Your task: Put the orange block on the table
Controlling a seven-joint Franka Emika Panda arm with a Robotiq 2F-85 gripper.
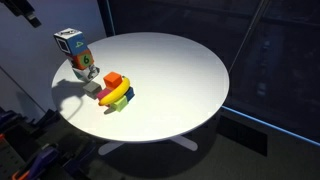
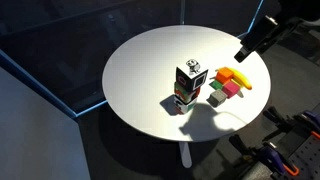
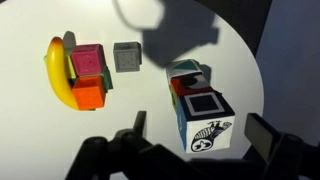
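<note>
The orange block [image 1: 112,80] [image 2: 224,73] sits in a small cluster of toy pieces on the round white table [image 1: 180,80] [image 2: 140,70]. It seems to rest on top of other pieces, against a curved yellow piece [image 1: 119,97]. In the wrist view the orange block [image 3: 88,95] is at the left, next to a pink block [image 3: 85,62]. My gripper [image 3: 200,128] is open and empty, high above the table and to one side of the tall stack of printed cubes [image 3: 200,112]. It also shows in both exterior views [image 2: 250,45] [image 1: 27,13].
The stack of printed cubes [image 1: 72,52] [image 2: 188,85] stands upright next to the cluster. A grey block [image 3: 127,57] lies between them. The yellow curved piece [image 3: 57,70] borders the cluster's outer side. The table edge is close behind the pieces. Dark floor and glass walls surround the table.
</note>
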